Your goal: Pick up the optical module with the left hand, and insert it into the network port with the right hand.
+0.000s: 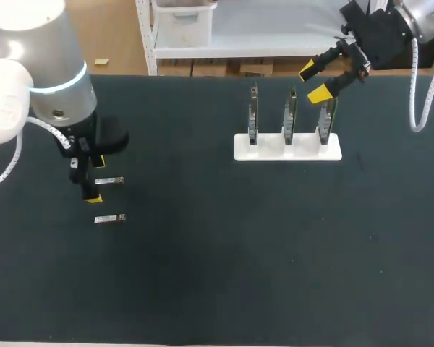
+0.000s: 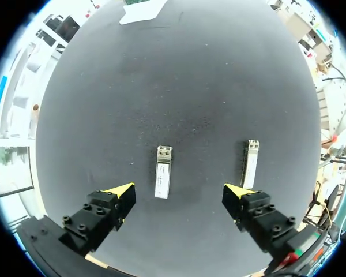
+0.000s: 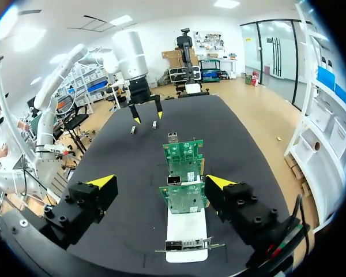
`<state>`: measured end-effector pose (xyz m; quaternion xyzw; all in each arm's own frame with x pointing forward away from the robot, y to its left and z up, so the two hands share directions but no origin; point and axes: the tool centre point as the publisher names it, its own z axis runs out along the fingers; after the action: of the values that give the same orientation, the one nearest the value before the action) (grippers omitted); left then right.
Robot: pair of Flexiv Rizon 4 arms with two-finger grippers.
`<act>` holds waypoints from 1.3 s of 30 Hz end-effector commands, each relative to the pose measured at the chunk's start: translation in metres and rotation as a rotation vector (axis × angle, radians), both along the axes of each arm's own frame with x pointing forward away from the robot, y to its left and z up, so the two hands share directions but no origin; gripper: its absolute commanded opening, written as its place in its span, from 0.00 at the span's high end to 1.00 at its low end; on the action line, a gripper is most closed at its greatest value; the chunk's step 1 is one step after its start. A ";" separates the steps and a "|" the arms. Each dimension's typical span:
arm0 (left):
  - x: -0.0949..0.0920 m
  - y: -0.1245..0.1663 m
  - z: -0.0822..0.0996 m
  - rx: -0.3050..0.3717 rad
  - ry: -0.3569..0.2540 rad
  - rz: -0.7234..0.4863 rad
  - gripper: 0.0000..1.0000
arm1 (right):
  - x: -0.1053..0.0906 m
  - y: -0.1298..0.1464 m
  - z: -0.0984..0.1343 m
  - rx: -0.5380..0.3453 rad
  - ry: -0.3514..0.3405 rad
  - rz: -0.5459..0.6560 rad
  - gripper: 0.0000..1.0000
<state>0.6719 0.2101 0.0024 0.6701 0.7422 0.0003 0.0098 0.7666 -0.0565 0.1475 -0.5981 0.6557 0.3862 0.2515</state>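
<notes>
Well to the left of the white stand (image 1: 267,150), the left gripper (image 2: 177,196) hangs over the dark mat with its fingers spread wide and nothing held. One optical module (image 2: 163,179) lies flat between them, lengthwise to the fingers, nearer one tip than the other. Closing from here would likely shove it sideways before both pads meet it, so it could twist or slip out.

A second module (image 2: 250,163) lies just ahead of the other finger. A straight descent risks landing that tip on it or nudging it away.

On the stand, three network cards (image 3: 184,176) stand upright, untouched.

The right gripper (image 1: 315,82) is also open and empty, poised close above the stand's right-end card (image 1: 327,116). A careless drop there could knock a card or tip the stand, I judge.
</notes>
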 end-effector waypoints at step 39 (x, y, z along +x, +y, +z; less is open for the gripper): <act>0.008 -0.001 -0.022 0.003 0.046 -0.006 1.00 | -0.003 0.000 0.000 -0.002 -0.005 -0.006 0.00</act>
<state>0.6764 0.2092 -0.0183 0.6715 0.7409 -0.0121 -0.0062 0.7666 -0.0565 0.1475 -0.5981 0.6557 0.3862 0.2516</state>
